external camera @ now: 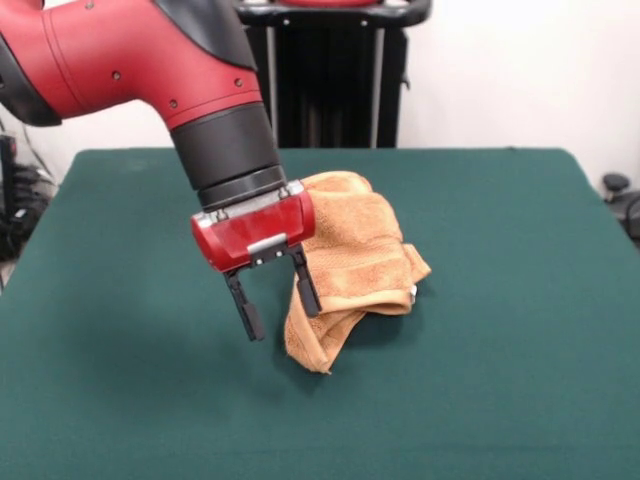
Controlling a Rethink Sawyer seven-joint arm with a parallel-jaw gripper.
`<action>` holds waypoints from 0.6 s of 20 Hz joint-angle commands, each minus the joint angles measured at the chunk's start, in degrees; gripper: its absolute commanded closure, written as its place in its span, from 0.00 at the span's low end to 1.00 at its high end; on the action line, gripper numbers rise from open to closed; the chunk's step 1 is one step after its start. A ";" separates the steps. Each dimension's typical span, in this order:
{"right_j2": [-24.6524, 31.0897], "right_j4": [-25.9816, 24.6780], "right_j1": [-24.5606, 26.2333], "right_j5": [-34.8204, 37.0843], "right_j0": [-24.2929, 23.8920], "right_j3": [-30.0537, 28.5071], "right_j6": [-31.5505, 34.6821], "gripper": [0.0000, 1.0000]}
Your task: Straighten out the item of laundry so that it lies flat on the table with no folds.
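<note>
The orange-tan towel lies bunched and folded over itself near the middle of the dark green table. A woven band shows across its front, and a small white tag is at its right edge. One corner points down toward the front. My gripper hangs from the red and black arm in front of the towel's left side. It is open and empty. The finger on the picture's right overlaps the towel's left edge in this view, and the other finger is over bare table. Whether the finger touches the towel is unclear.
The robot's black pedestal stands behind the table's far edge. A dark object sits off the table's right side, and some clutter is off the left side.
</note>
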State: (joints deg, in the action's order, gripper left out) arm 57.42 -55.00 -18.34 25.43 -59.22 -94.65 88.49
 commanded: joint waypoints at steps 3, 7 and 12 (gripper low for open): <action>-1.85 -1.59 3.24 4.59 3.55 -1.69 -15.44 0.00; -1.79 -1.59 3.35 4.84 3.53 -1.53 -15.61 0.00; -2.87 -2.37 2.99 5.92 4.24 -0.91 -16.18 0.00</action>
State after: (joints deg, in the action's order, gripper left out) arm 57.24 -55.13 -16.00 25.43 -58.79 -94.62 88.49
